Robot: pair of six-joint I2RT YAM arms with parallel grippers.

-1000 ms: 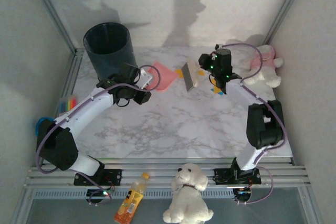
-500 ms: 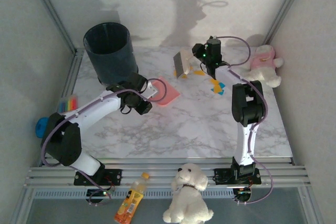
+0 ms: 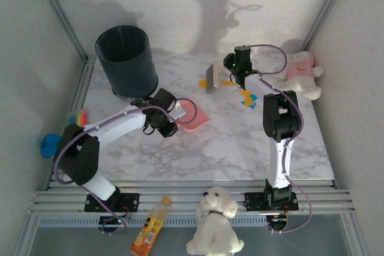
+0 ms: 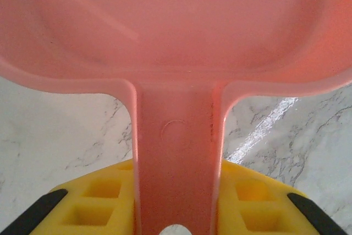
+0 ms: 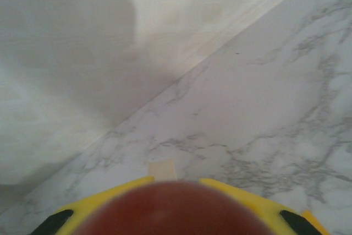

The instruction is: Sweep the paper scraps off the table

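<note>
beside a dark bin (image 3: 126,58) at the far left of the table (image 3: 240,148), the left gripper (image 3: 175,113) is clenched on the handle of a pink dustpan (image 3: 195,116) lying on the marble. near the far edge the right gripper (image 3: 224,71) grasps a brush (image 3: 210,77), held tilted. orange and teal paper scraps (image 3: 246,101) lie on the table just right of the brush, beside the right arm.
</note>
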